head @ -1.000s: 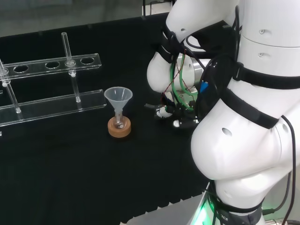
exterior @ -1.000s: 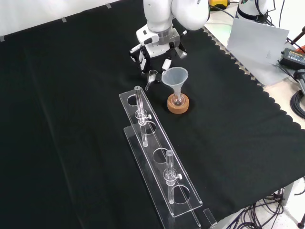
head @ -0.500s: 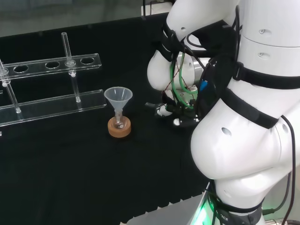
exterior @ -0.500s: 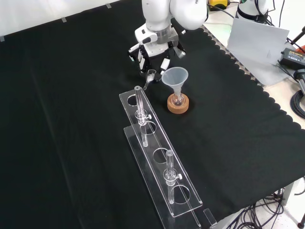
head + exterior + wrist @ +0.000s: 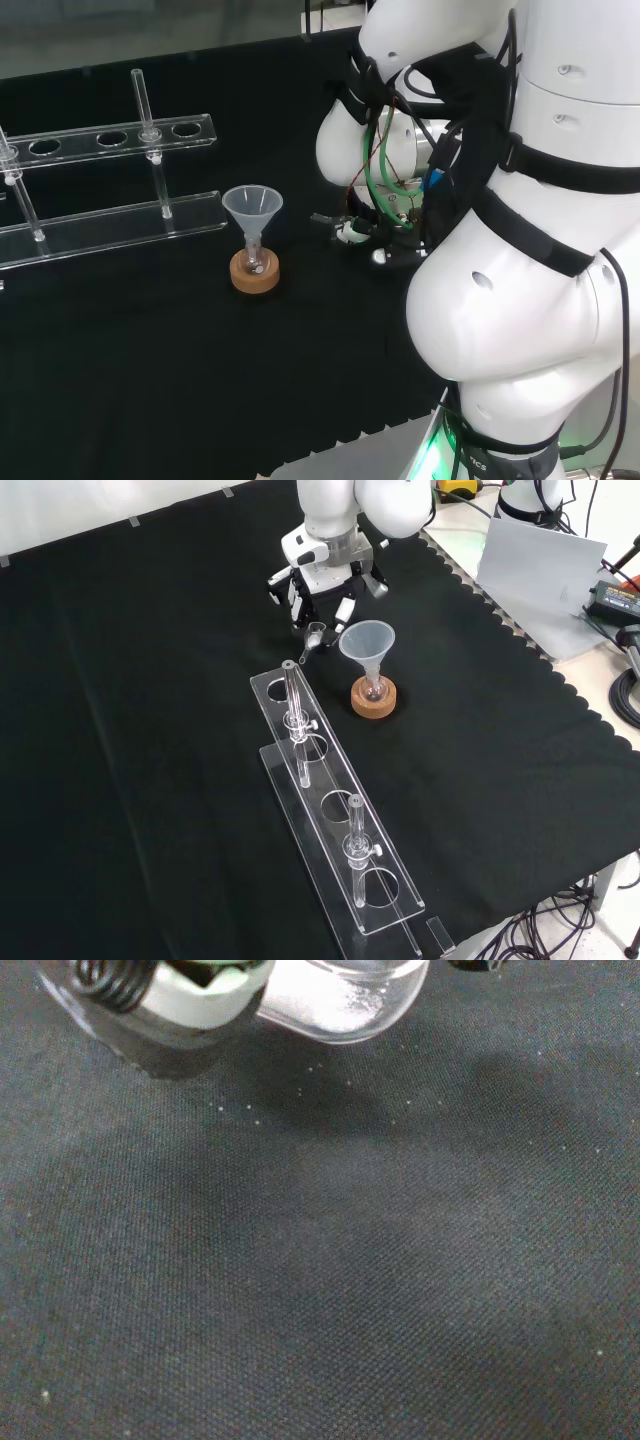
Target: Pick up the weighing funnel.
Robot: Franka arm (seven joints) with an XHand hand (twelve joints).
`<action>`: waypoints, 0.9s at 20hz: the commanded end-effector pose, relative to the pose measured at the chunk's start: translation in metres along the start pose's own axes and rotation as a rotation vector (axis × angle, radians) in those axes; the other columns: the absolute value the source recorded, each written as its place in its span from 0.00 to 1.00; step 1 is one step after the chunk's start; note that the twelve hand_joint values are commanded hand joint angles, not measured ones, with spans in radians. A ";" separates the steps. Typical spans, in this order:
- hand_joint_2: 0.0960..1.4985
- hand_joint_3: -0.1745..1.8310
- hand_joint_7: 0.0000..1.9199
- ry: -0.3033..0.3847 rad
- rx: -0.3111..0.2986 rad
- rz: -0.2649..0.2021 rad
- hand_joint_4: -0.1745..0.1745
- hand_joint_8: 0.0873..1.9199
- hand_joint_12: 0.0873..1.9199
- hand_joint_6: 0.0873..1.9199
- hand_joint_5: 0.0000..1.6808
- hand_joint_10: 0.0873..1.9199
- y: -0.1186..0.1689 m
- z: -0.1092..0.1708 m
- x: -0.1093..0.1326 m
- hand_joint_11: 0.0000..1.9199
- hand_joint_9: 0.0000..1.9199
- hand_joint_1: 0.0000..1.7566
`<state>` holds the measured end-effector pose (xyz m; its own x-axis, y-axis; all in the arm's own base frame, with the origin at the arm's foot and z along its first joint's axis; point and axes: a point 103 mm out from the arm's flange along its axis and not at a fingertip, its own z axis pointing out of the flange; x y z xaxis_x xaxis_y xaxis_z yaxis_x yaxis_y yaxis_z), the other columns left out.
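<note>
Front view: black cloth [image 5: 150,730], white arm [image 5: 330,505] above it, then the funnel [image 5: 367,640] in its flask. Just up-left of it, the hand [image 5: 321,577] is curled and pinching the weighing funnel [image 5: 313,635] directly beneath the palm, stem slanting down-left.

Black cloth [image 5: 120,730] on pale bench [image 5: 597,692]

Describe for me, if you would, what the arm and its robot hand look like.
The arm has glossy white, rounded links with black bands at the joints. Green, red and black cables loop near its wrist, and a green light glows at its base. The robot hand is black and white.
</note>
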<state>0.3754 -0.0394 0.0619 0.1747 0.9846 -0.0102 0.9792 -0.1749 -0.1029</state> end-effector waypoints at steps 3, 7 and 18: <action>0.52 0.22 0.87 -0.003 -0.012 -0.035 1.00 0.00 0.75 0.10 0.84 0.07 0.005 -0.011 0.007 0.13 0.64 0.64; 0.52 0.22 0.87 -0.020 -0.034 -0.055 1.00 0.00 0.75 0.10 0.84 0.07 0.009 -0.023 0.009 0.13 0.65 0.64; 0.51 0.22 0.87 -0.040 -0.048 -0.076 1.00 0.00 0.75 0.10 0.84 0.06 0.003 -0.049 0.004 0.13 0.65 0.64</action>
<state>0.3887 -0.0343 0.1027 0.1012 0.9943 -0.0328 0.9933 -0.1028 -0.0527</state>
